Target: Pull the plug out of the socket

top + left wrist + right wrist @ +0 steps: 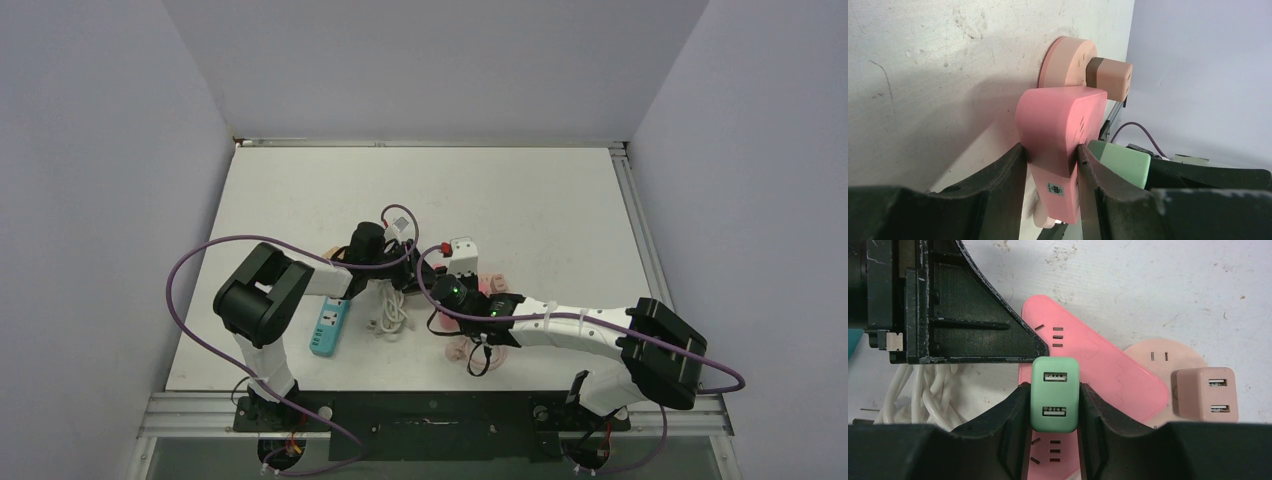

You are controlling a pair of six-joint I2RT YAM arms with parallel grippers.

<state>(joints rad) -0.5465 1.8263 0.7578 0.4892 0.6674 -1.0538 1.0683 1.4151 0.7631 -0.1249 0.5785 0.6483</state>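
The green plug stands on the face of the pink strip, near the strip's middle. Its back with the two USB ports looks straight into the right wrist camera. So its long axis runs away from the strip's face, upward from the bench, and I judge the pull must go along this line, not sideways.

The right claw is the one on the plug. It is clenched on the plug's two sides, with the fingers coming down from above the strip. No pins show in the left wrist view, so the plug seems fully seated.

The left claw is clenched across the width of the strip, just beside the plug, and can hold the strip down.

In the top view both arms meet over the strip. The right arm lies long and low, and the left arm is folded.

Past the far end of the strip, a round socket carries a tan adapter.
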